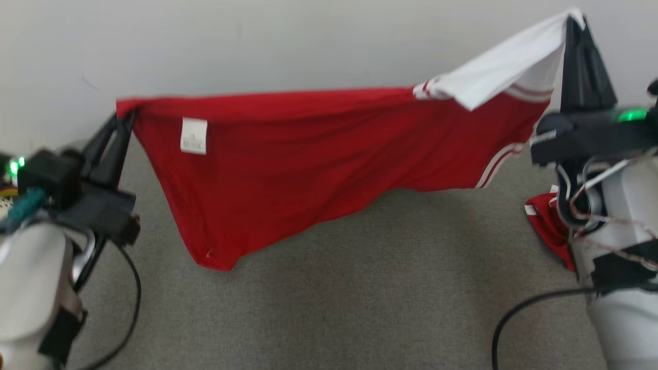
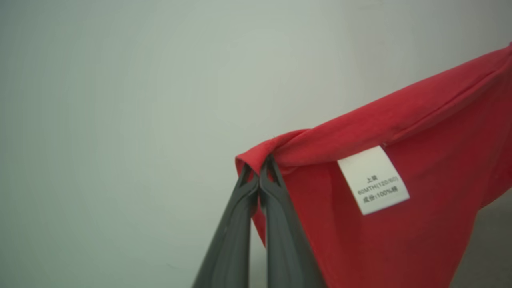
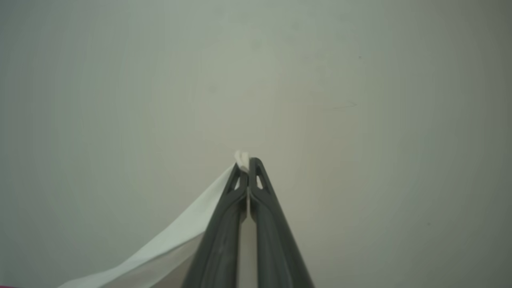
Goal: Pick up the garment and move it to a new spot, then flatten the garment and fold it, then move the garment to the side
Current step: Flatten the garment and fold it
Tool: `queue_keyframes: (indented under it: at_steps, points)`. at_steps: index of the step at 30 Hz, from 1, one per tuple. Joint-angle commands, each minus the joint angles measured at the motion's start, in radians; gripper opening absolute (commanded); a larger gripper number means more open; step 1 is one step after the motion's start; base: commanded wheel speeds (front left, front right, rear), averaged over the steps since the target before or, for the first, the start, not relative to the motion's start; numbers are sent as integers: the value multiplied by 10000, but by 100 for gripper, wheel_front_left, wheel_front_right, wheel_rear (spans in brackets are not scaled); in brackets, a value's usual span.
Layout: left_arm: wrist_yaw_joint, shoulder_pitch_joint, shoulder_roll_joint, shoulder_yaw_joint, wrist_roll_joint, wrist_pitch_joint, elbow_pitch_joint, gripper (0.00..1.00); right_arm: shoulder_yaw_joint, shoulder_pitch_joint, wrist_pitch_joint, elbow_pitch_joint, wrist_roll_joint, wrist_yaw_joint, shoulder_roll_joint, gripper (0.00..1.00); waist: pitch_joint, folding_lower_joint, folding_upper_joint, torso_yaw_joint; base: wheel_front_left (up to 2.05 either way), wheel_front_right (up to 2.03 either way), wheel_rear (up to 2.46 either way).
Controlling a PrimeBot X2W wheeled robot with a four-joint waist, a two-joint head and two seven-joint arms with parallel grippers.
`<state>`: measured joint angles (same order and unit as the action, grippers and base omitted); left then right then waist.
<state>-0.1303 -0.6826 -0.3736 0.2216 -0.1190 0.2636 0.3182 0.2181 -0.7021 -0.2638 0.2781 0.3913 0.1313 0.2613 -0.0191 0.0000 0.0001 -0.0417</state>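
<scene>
I have both grippers closed tight on the garment (image 1: 288, 169), which hangs in the air between them, above the grey carpet (image 1: 385, 298) and in front of the pale wall (image 1: 257, 46). My left gripper (image 1: 125, 115) pinches a red corner of the cloth near the white care label (image 1: 194, 135), and my right gripper (image 1: 574, 20), higher in the head view, pinches the edge of a white sleeve (image 1: 504, 67). The red cloth is stretched between the two grips and sags lowest toward my left side.

Red jersey (image 1: 308, 154) hanging stretched in air, white sleeve raised.
</scene>
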Motion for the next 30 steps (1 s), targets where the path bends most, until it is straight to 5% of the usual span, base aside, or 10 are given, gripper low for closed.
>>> queue_keyframes:
  at_steps: [1, 9, 18, 30]
  points:
    - [4, -657, -169, 268, -71, 9, 243, 0, 132, -555, -3, 248, -26, -11, 181, 0, 349, 0, -1, 92, 0, 0, 0]
    - [2, -4575, -415, 1879, 227, 9, 1946, 0, 1138, -4283, -3, 2279, -415, -11, 688, 0, 2499, 0, -1, 170, 0, 0, 0]
    - [140, -7401, -143, 2394, 984, 8, 2461, 0, 1109, -7390, -3, 3459, -1354, -11, 1191, 0, 4397, 0, -1, 380, 0, 0, 0]
    - [1119, -9585, -205, 2244, 1499, 8, 3109, 0, -1036, -9723, -1, 3425, -3310, -11, 804, 0, 4968, 0, -1, 374, 0, 0, 0]
